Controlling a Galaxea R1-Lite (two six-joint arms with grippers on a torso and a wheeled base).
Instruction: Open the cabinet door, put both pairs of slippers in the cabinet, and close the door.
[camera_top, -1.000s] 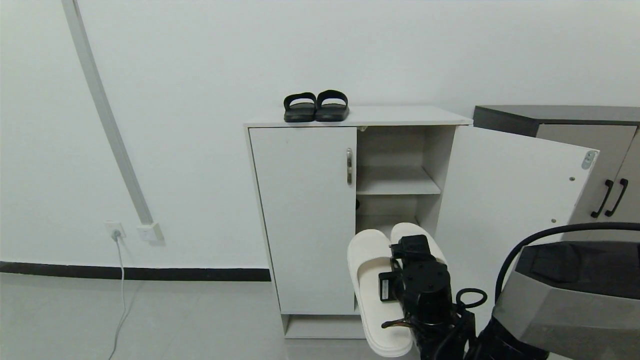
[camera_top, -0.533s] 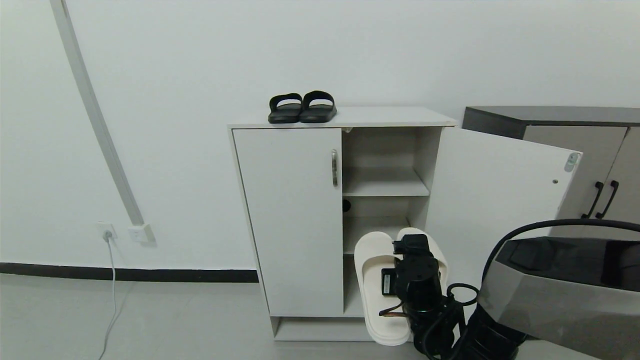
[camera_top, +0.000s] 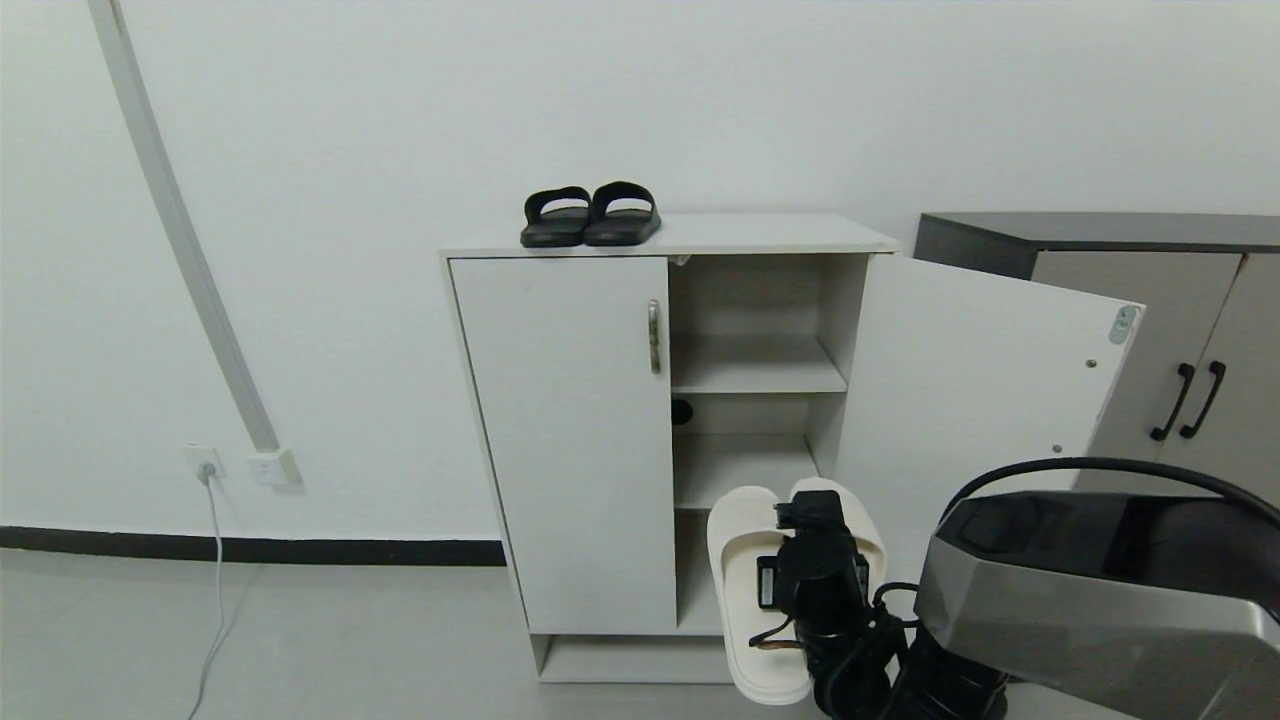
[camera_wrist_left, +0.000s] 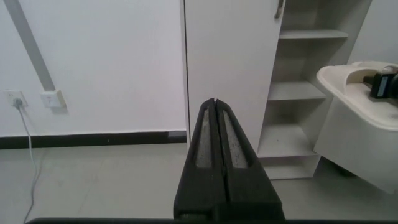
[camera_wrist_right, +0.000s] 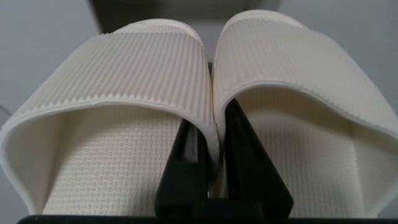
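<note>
A white cabinet (camera_top: 560, 440) stands against the wall, its left door closed and its right door (camera_top: 970, 390) swung open onto bare shelves (camera_top: 750, 365). A black pair of slippers (camera_top: 590, 215) rests on the cabinet top, at its left end. My right gripper (camera_top: 800, 512) is shut on the white pair of slippers (camera_top: 745, 580), held low in front of the open compartment. In the right wrist view the gripper (camera_wrist_right: 214, 155) pinches the touching inner edges of the white slippers (camera_wrist_right: 112, 93). My left gripper (camera_wrist_left: 214, 102) is shut on nothing, low and back from the cabinet, with the white slippers (camera_wrist_left: 357, 93) off to one side.
A grey cabinet (camera_top: 1150, 300) with black handles stands right behind the open door. A wall socket with a hanging cable (camera_top: 205, 465) and a slanted conduit (camera_top: 170, 220) are at the left. Bare grey floor (camera_top: 300, 640) lies in front of the cabinet.
The head camera has shifted, so the cabinet sits further left in the picture. Against the cabinet opening, the right gripper and white slippers are a little lower than before.
</note>
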